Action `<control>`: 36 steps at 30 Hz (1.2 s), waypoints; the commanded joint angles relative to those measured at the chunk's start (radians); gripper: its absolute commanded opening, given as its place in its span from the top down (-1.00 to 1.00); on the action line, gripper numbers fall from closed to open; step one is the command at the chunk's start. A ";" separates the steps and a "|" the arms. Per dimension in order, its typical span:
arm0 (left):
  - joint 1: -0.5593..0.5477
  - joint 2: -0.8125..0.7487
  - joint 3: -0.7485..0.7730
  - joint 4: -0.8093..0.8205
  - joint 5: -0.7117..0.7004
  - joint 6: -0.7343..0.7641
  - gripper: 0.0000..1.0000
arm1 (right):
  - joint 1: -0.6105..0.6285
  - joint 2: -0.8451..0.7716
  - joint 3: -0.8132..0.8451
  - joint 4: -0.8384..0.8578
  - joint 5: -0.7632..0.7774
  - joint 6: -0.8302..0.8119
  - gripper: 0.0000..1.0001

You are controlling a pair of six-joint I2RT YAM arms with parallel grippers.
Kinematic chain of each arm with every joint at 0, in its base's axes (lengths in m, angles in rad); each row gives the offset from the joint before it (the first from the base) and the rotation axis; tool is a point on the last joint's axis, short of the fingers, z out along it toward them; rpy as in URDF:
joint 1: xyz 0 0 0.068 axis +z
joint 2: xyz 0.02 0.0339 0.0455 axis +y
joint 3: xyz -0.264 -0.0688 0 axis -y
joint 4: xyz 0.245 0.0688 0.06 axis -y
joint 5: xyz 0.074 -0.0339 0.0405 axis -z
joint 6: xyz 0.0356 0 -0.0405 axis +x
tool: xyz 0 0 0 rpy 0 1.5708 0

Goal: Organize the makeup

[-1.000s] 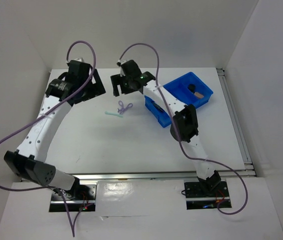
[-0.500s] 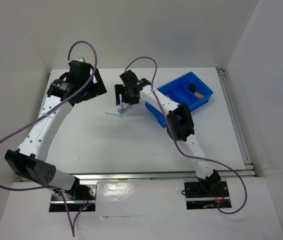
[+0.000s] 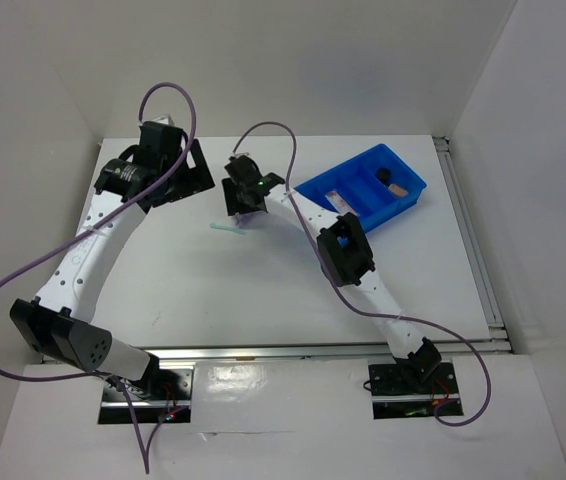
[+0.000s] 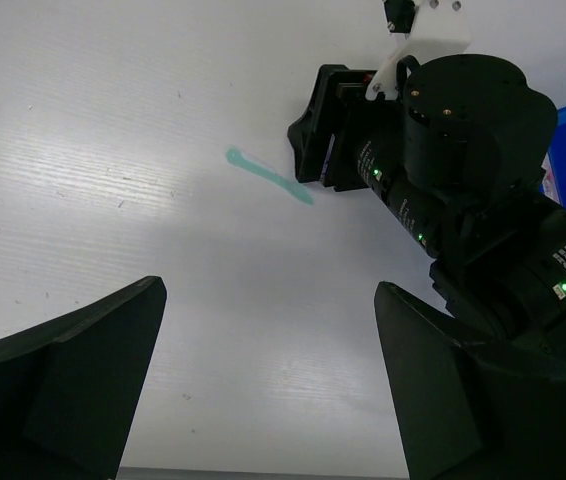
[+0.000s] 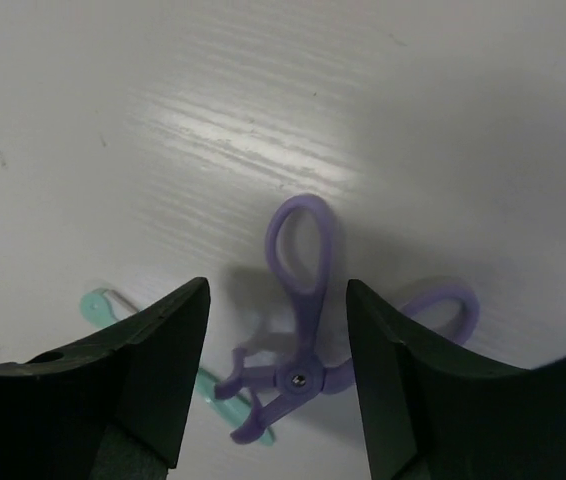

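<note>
The purple looped piece [image 5: 303, 330] lies flat on the white table, scissor-shaped with two finger loops. My right gripper [image 5: 278, 385] is open, with its fingers on either side of the piece's pivot, just above it. The mint-green stick [image 5: 113, 312] lies beside the piece, partly under its tips; it also shows in the top view [image 3: 225, 229] and the left wrist view [image 4: 268, 175]. My left gripper [image 4: 268, 390] is open and empty, hovering over bare table left of the right gripper [image 3: 244, 196]. A tan cylinder with a black end [image 3: 395, 184] lies in the blue bin [image 3: 313, 189].
The blue bin sits at the back right with several compartments; a clear packet [image 3: 346, 200] lies in one. White walls close in the table at the back and sides. A metal rail [image 3: 473, 250] runs along the right edge.
My right gripper has come down over the purple looped piece, now straddling it. The left arm has barely moved.
</note>
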 commanded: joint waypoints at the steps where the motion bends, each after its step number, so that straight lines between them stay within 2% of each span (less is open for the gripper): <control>1: 0.004 -0.006 -0.006 0.000 -0.011 0.017 -1.00 | 0.011 0.036 0.041 0.047 0.096 -0.066 -0.23; 2: 0.004 -0.006 -0.006 0.000 -0.011 0.017 -1.00 | 0.011 0.045 0.041 0.047 0.116 -0.088 -0.17; 3: 0.004 -0.006 -0.006 0.000 -0.011 0.017 -1.00 | 0.023 0.045 0.041 0.047 0.157 -0.089 -0.03; 8: 0.004 0.003 -0.006 0.000 -0.011 0.017 -1.00 | 0.032 0.005 -0.019 0.058 0.225 -0.125 0.28; 12: 0.004 0.003 -0.006 0.000 -0.011 0.017 -1.00 | 0.043 -0.026 -0.019 0.058 0.236 -0.145 0.57; 15: 0.004 0.003 -0.006 0.010 -0.011 0.017 -1.00 | 0.043 -0.067 -0.019 0.058 0.201 -0.145 0.67; 19: 0.004 0.003 -0.006 0.010 -0.022 0.027 -1.00 | 0.043 -0.160 -0.001 0.094 0.165 -0.145 0.67; 26: 0.004 0.003 0.104 -0.015 -0.085 0.047 -1.00 | 0.002 -0.314 -0.001 0.094 0.165 -0.136 0.67; 30: 0.013 -0.008 0.113 -0.003 -0.085 0.047 -1.00 | -0.075 -0.400 -0.053 0.042 0.236 -0.127 0.67; 34: 0.013 -0.008 0.095 0.007 -0.062 0.047 -1.00 | -0.243 -0.489 -0.159 -0.030 0.270 -0.067 0.70; 36: 0.013 0.001 0.095 0.007 -0.051 0.038 -1.00 | -0.314 -0.539 -0.231 -0.077 0.256 0.020 0.70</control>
